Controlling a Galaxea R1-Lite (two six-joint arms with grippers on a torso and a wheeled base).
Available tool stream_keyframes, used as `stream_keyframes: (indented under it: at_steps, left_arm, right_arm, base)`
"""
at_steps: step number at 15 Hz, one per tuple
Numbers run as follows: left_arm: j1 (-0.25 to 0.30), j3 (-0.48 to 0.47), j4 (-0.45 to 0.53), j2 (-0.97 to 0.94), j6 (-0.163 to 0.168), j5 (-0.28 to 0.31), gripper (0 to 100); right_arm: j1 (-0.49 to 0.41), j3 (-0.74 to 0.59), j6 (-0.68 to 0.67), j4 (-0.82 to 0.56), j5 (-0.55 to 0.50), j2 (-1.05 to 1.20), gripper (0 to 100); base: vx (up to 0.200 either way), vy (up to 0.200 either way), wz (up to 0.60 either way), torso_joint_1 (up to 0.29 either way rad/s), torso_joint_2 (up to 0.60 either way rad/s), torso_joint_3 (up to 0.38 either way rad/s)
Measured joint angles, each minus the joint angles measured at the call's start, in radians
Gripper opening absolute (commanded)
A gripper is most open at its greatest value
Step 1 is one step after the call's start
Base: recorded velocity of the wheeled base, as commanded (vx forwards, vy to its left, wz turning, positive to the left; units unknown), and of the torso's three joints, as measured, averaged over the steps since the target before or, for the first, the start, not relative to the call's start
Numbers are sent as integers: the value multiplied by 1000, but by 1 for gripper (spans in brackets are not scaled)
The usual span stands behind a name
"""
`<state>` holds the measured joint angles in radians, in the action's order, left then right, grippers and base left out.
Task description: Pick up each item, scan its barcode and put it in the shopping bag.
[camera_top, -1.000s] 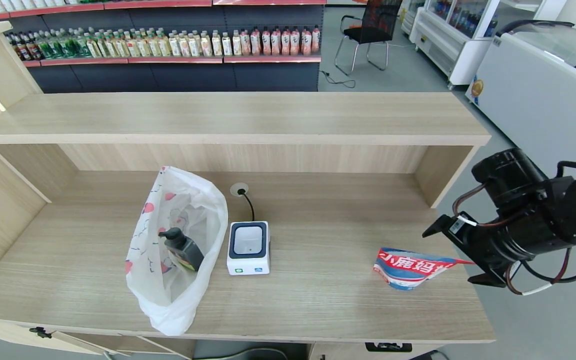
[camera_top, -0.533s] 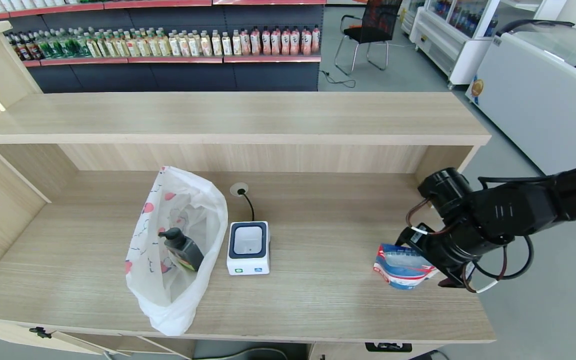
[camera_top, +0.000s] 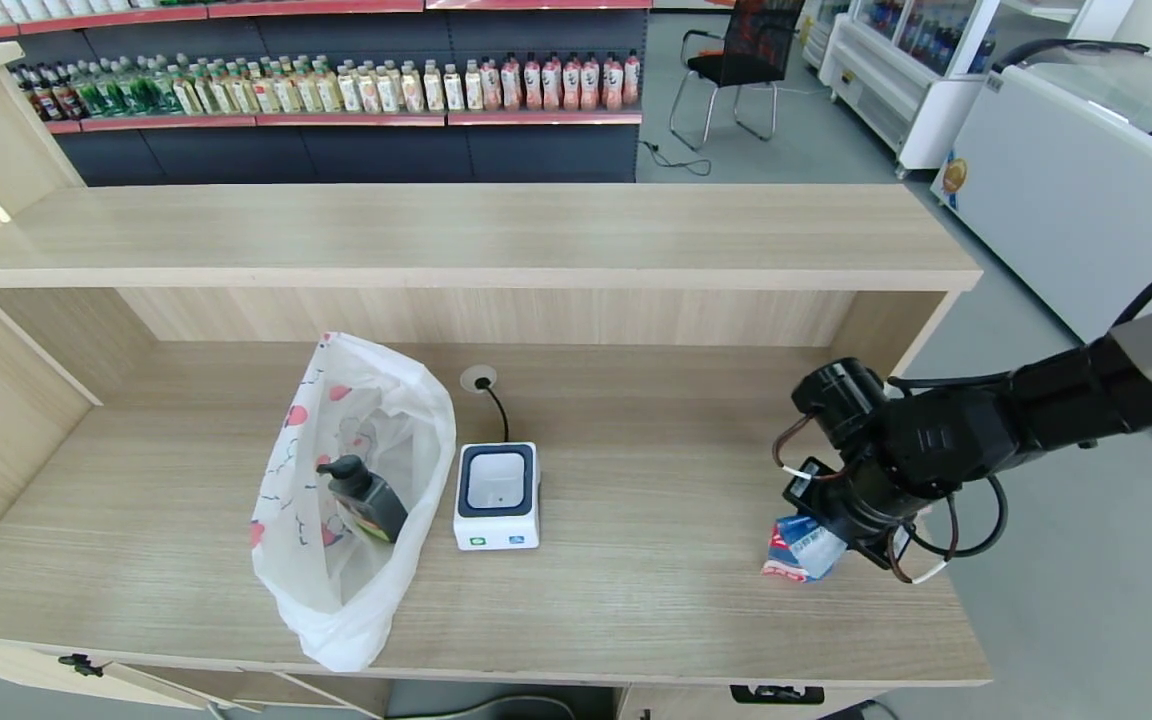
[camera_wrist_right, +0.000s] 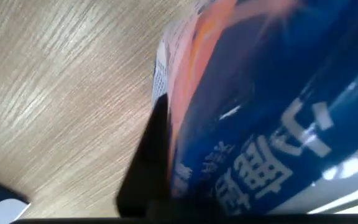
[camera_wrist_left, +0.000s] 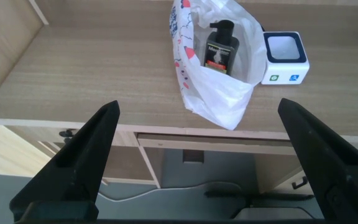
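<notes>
Blue-and-red plastic pouch point(camera_top: 798, 550) at light wooden counter's point(camera_top: 636, 600) right front, seemingly pinched in right gripper point(camera_top: 824, 540), arm angled down from the right. From left wrist: left gripper point(camera_wrist_left: 199, 104) spread wide; beyond, white printed shopping bag point(camera_wrist_left: 219, 99) holding black pump bottle point(camera_wrist_left: 219, 50).

Only the scanner point(camera_top: 497, 495) stands between pouch point(camera_top: 798, 548) and shopping bag point(camera_top: 284, 555).

A shop is indicated by red-edged shelves of bottled drinks point(camera_top: 336, 121), a white chest freezer point(camera_top: 1066, 190) and a white square barcode scanner point(camera_top: 497, 495).
</notes>
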<state>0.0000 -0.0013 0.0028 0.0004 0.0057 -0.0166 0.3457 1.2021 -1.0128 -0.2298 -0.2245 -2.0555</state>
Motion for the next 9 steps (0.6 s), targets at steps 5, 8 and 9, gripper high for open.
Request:
stream_keyframes:
  at_steps: [5,8,9]
  left_arm:
    - [0,0,0,0,0,0,100]
    - [0,0,0,0,0,0,100]
    - [0,0,0,0,0,0,100]
  right_arm:
    - [2,0,167,18,-97,-17,0]
    - [-7,-34,358,141,-55,35,0]
    - [-15,-78,474,230,6,70,0]
  base:
    - [0,0,0,0,0,0]
    - [0,0,0,0,0,0]
    - [0,0,0,0,0,0]
